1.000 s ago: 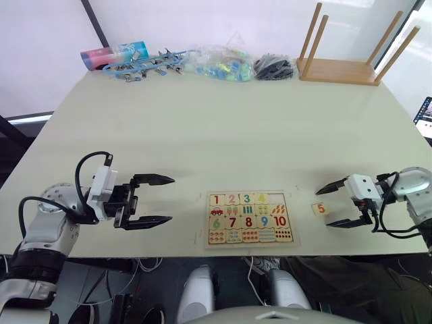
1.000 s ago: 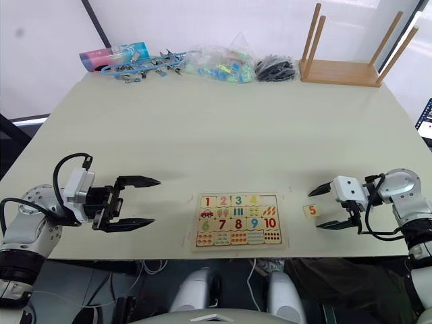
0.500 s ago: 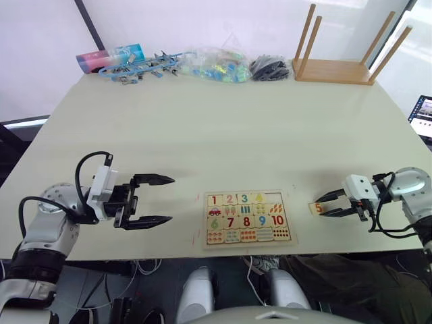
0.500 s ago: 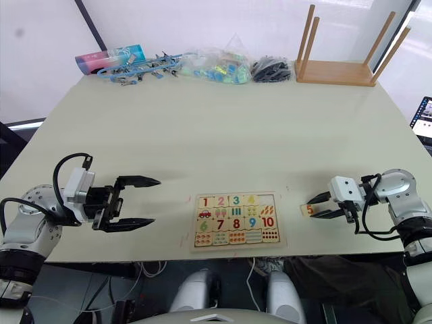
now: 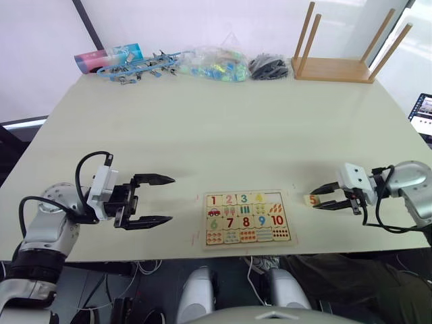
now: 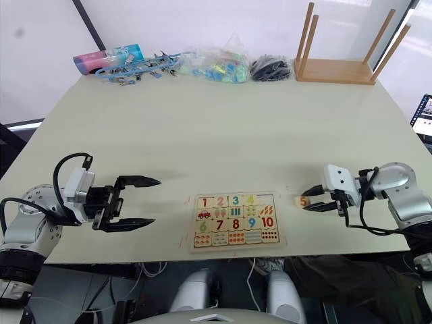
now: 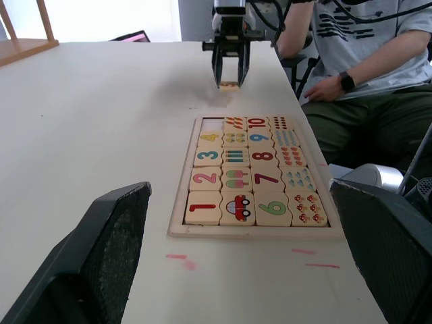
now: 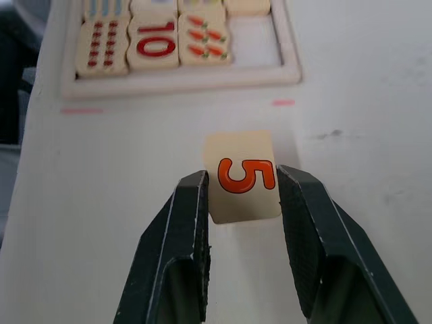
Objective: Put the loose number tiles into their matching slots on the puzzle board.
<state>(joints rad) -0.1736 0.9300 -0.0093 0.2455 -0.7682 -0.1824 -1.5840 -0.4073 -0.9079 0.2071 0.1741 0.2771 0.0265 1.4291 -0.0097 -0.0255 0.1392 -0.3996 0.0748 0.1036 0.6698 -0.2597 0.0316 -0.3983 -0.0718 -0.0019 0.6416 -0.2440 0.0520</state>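
Gripper (image 8: 237,196) of the robot's right arm clamps a small pale wooden tile printed with an orange 5 (image 8: 242,175), just to the right of the flat pale wooden puzzle board (image 5: 247,219).

Its two black fingers pinch the tile from both sides, apparently lifted just clear of the cream tabletop (image 5: 223,128). On the board, tiles 1 to 4 already sit in the top row, and the bare square slot (image 8: 258,41) at that row's right end is the only gap, so the job looks one placement from done. The left gripper (image 5: 150,200) hangs open and empty well to the left of the board. Beyond the board, along the table's far edge, lie bagged oddments and an upturned wooden stool (image 5: 341,50); a seated person (image 7: 368,74) waits to the board's right.
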